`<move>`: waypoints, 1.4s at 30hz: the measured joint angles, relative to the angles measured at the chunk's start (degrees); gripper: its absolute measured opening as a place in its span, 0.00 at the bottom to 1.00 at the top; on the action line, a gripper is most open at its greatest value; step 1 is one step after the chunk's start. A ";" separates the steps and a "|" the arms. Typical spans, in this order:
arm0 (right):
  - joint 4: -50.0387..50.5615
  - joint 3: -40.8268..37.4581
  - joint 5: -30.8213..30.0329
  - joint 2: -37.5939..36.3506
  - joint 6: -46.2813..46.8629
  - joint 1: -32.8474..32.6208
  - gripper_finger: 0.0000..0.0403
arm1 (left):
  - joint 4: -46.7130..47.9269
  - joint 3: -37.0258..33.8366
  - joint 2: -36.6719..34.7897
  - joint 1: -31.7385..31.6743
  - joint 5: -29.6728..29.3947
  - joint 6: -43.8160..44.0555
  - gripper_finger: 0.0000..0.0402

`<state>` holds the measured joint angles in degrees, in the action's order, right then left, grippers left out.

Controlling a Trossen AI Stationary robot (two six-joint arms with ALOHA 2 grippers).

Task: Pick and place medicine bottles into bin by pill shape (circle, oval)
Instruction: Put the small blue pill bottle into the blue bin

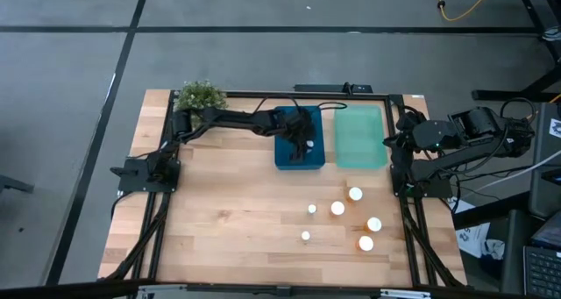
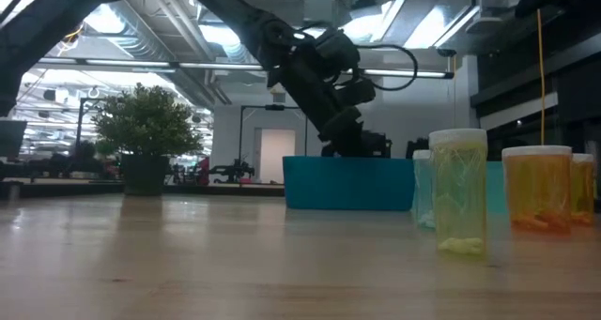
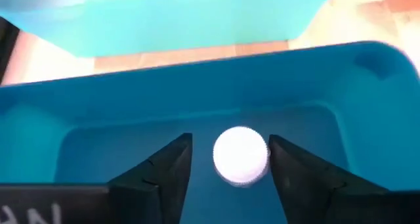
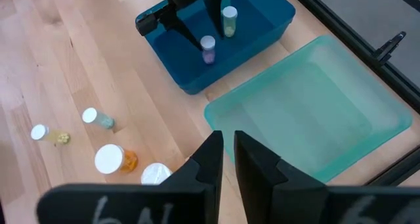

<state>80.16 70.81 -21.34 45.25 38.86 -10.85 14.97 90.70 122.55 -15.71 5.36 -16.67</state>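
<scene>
Left tool (image 1: 306, 146) over the blue bin (image 1: 300, 138), fingers wide around a white-capped bottle (image 3: 241, 155).
Green bin (image 1: 360, 137) at its 3 o'clock; six bottles (image 1: 337, 208) on the counter (image 1: 228, 220) at 5 o'clock; right tool (image 4: 228, 148) narrow.

The left arm reaches far across the table toward the right, stretched out long from its base at the far left. Its wrist bends down, so the left gripper (image 3: 230, 168) points at the table. Its two fingers (image 3: 172, 171) are spread apart.

The right arm is folded up at the right edge of the table, waiting. The right gripper (image 4: 228, 152) has its fingers close together, with only a thin gap.
</scene>
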 joint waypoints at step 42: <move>-0.17 0.00 0.42 0.50 1.34 0.02 0.11 | 12.25 7.38 5.24 25.97 -5.02 7.56 0.49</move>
<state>79.99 70.81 -20.93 45.75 40.21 -10.83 27.23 98.08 127.79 10.26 0.34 -9.10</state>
